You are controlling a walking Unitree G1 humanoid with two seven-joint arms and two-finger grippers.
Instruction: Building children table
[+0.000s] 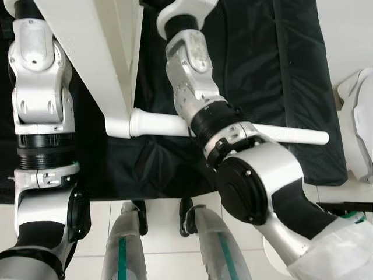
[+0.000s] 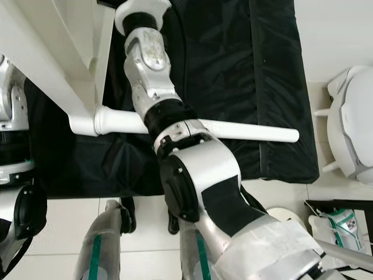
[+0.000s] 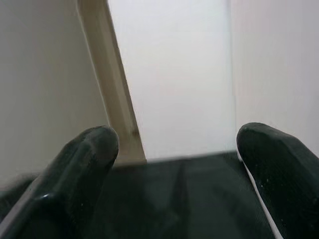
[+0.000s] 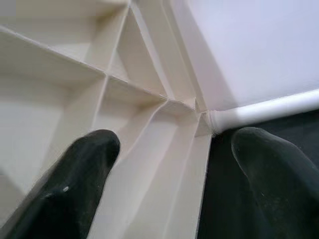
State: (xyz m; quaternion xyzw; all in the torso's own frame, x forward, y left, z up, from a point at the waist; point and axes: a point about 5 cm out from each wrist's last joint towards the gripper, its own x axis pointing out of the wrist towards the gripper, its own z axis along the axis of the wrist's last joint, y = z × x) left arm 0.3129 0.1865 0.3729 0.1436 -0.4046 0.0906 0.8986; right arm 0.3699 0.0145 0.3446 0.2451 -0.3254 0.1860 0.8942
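Beside the tabletop's underside, right gripper [image 4: 169,164] (fingers apart).

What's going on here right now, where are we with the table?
The robot is bent over a white children's tabletop standing on edge on a black mat. One white table leg is plugged into the tabletop's corner and lies out across the mat. Both arms reach up to the tabletop: the right gripper is held open beside its ribbed underside beyond that corner's leg, and the left gripper is open at the tabletop's edge.
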